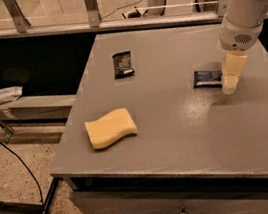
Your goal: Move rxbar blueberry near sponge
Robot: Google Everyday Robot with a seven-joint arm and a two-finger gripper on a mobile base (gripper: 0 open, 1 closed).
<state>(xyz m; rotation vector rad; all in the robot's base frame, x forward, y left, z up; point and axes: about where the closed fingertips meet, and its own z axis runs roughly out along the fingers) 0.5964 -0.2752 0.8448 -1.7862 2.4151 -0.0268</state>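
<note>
The grey tabletop (177, 122) fills most of the view, set on a base with a drawer front below its near edge. Behind it runs a dark wall topped by a pale ledge with metal posts; to the left lies speckled floor crossed by a black cable (15, 158).

The white arm (249, 4) comes in from the upper right corner and bends downward over the far right part of the tabletop. The sponge (110, 128) lies flat near the left front edge, well apart from everything else.

The cream hand (229, 82) points almost straight down, tilted slightly left – its tip sits at the right end of the rxbar blueberry (206, 78), and it is open, but I cannot tell whether it touches the bar. The bar lies flat on the right side, far from the sponge. A shorter black wrapper (122, 64) rests toward the far left of the tabletop. A white packet (4, 94) lies on a low ledge at left.
</note>
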